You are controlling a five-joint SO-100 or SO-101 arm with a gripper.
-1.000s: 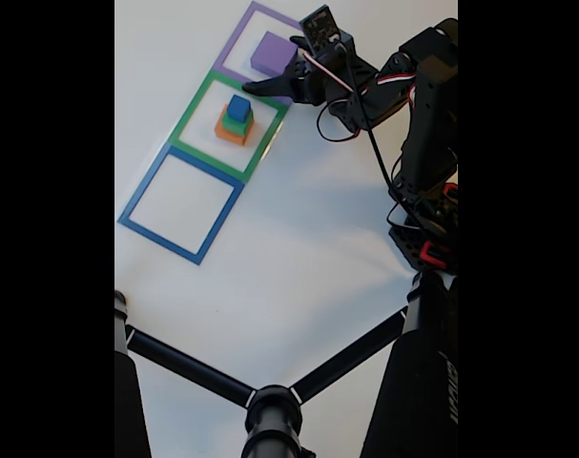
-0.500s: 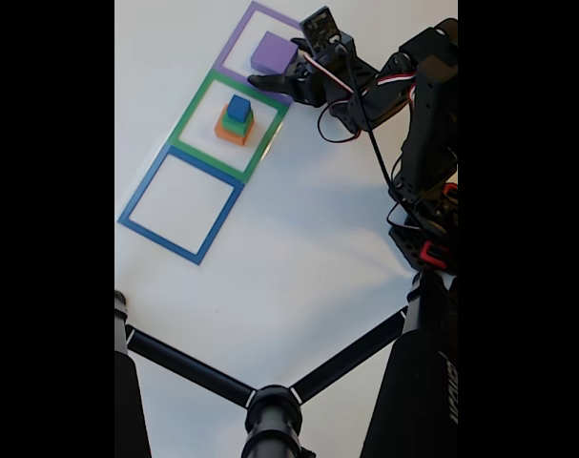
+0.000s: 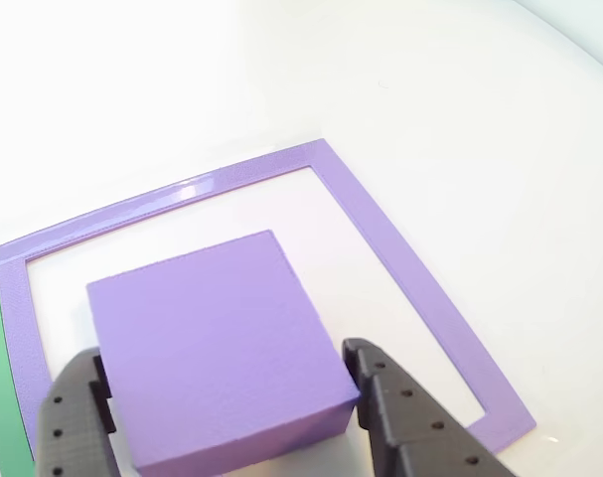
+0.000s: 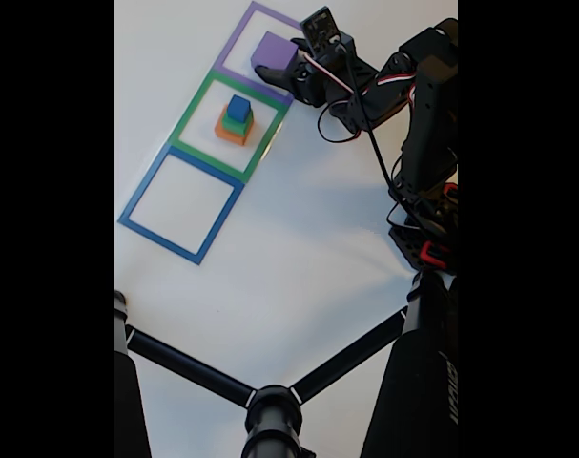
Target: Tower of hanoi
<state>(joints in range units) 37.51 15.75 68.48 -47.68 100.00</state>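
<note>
Fixed view, left to right. Your blue square outline point(image 4: 181, 205) lies lowest and leftmost on the white table point(image 4: 299, 248), nothing inside it. Next, the green outline point(image 4: 230, 126) holds a three-block stack: orange block point(image 4: 230, 133) at the bottom, green block point(image 4: 236, 122) on it, blue cube point(image 4: 238, 107) on top. Further right and up, the purple outline point(image 4: 260, 43) holds the purple block point(image 4: 273, 51), toward its right side. Your gripper point(image 4: 281, 72) reaches in from the right, and the black arm point(image 4: 423, 134) stands at the right edge (a black tripod point(image 4: 270, 405) crosses the bottom).

In the close view, the purple block point(image 3: 217, 343) sits inside the outline point(image 3: 400, 268). The dark fingers point(image 3: 405, 417) flank it on both sides, close to its sides. Whether the pads touch its flanks you cannot tell.
</note>
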